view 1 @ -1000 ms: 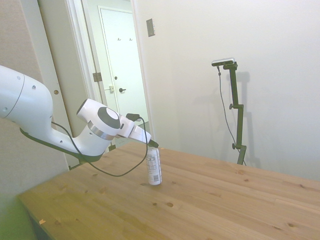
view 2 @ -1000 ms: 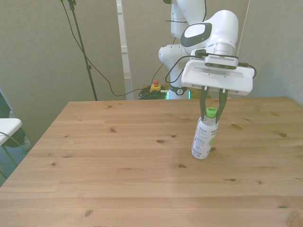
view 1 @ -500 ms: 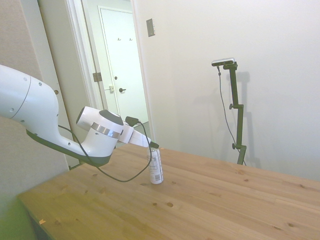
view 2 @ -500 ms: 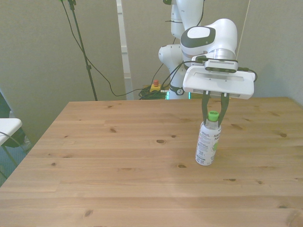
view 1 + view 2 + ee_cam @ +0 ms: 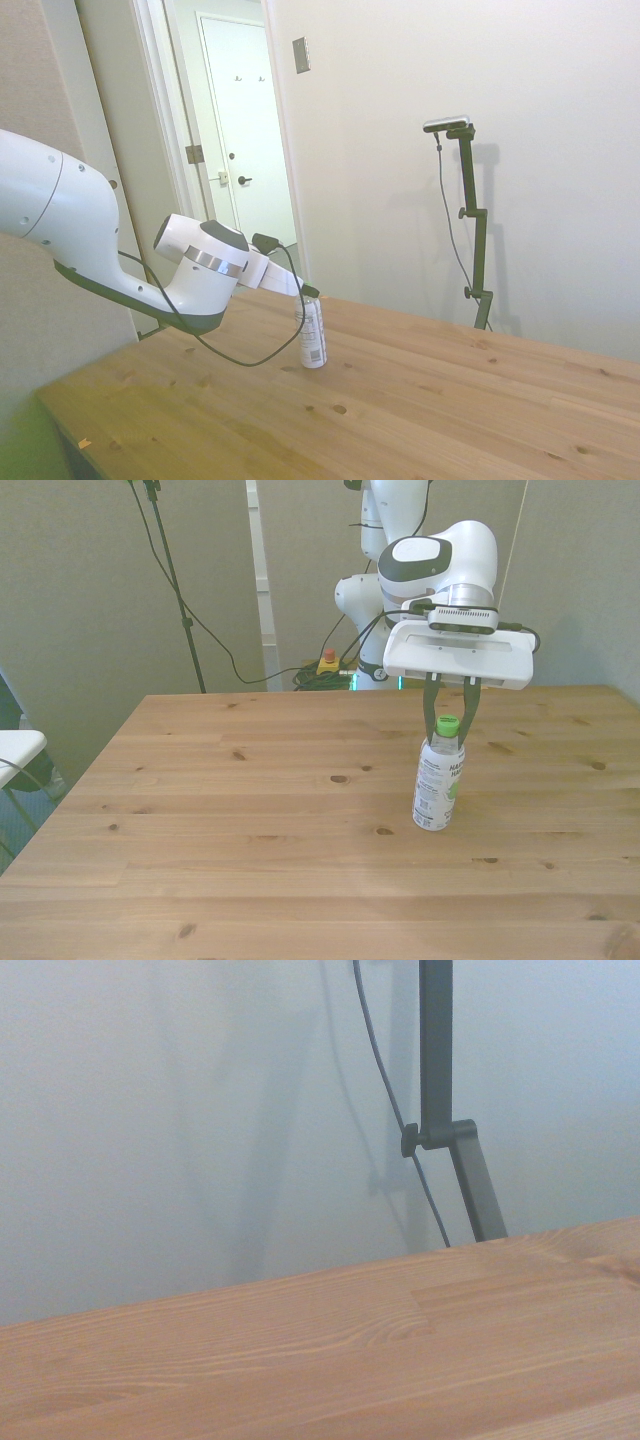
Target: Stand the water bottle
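The water bottle [image 5: 437, 788] stands upright on the wooden table [image 5: 250, 810], toward the front view's right, its green cap on top. In the side view the water bottle [image 5: 313, 338] stands near the table's far edge. My gripper [image 5: 448, 730] hangs over it, with its fingers [image 5: 429, 712] on either side of the cap and closed on it. My gripper [image 5: 308, 292] sits at cap height in the side view. The bottle is out of the wrist view, which shows only table planks, wall and a dark stand with its cable.
A white chair edge [image 5: 15, 750] sits off the table at the front view's left. Cables [image 5: 320, 670] and a red button box lie by the arm's base behind the table. A doorway [image 5: 245, 150] is behind the arm in the side view.
The bottle went from leaning to upright. The gripper has since lowered slightly with the bottle, and the fingers are still closed around the cap.
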`<move>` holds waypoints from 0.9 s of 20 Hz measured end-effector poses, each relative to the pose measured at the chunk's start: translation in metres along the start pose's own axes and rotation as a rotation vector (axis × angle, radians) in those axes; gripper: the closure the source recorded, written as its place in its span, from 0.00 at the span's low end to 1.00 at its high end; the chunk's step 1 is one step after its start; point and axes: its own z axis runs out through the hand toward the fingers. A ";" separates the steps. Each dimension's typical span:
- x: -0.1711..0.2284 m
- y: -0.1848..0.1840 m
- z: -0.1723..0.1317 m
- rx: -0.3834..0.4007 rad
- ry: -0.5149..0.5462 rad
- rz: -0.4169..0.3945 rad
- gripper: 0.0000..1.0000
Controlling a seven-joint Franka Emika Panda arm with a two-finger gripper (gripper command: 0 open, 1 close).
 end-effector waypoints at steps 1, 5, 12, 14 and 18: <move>0.001 0.001 0.000 -0.002 0.000 0.002 0.00; 0.008 0.004 0.000 -0.002 0.003 0.018 0.00; 0.019 -0.017 -0.024 0.036 -0.019 0.052 0.00; 0.019 -0.029 -0.038 0.045 -0.049 0.044 0.00; 0.027 -0.039 -0.073 0.040 -0.096 0.034 0.00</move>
